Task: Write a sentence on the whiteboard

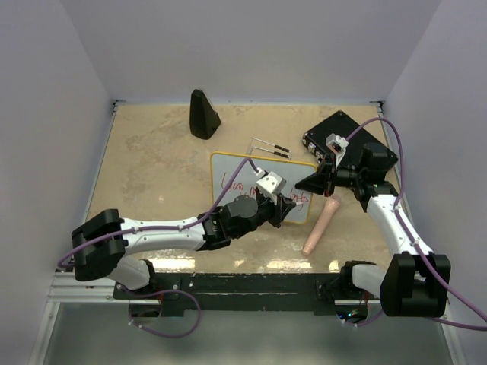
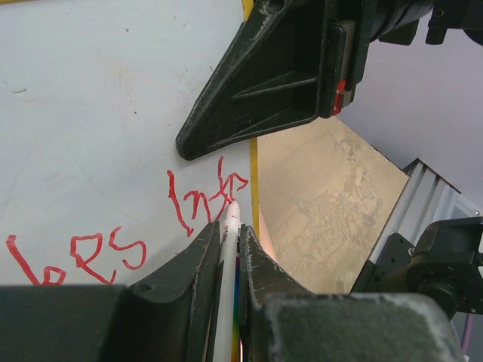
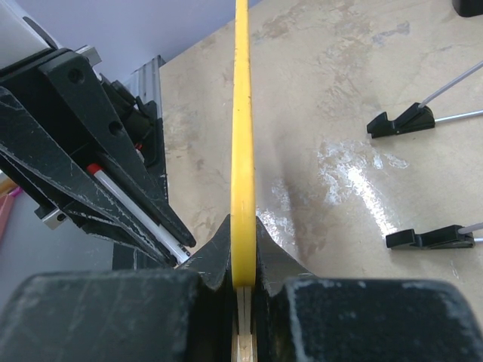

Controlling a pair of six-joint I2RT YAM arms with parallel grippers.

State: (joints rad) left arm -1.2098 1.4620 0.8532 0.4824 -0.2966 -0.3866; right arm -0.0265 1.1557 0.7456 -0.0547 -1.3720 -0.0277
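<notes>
Left gripper (image 2: 228, 240) clenches white marker (image 2: 229, 223), tip just ahead on red handwritten sentence (image 2: 198, 204); right gripper (image 3: 241, 232) pinches yellow-rimmed whiteboard (image 3: 241, 113). I judge writing nearly done.

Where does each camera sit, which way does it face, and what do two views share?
Top external: above, behind the bases, looking down on table, whiteboard, both arms.
Left wrist: faces the whiteboard's face; left gripper shut on marker, tip at sentence.
Right wrist: looks along the yellow rim; right gripper shut on it.
Shared: both wrist views show that rim.
</notes>
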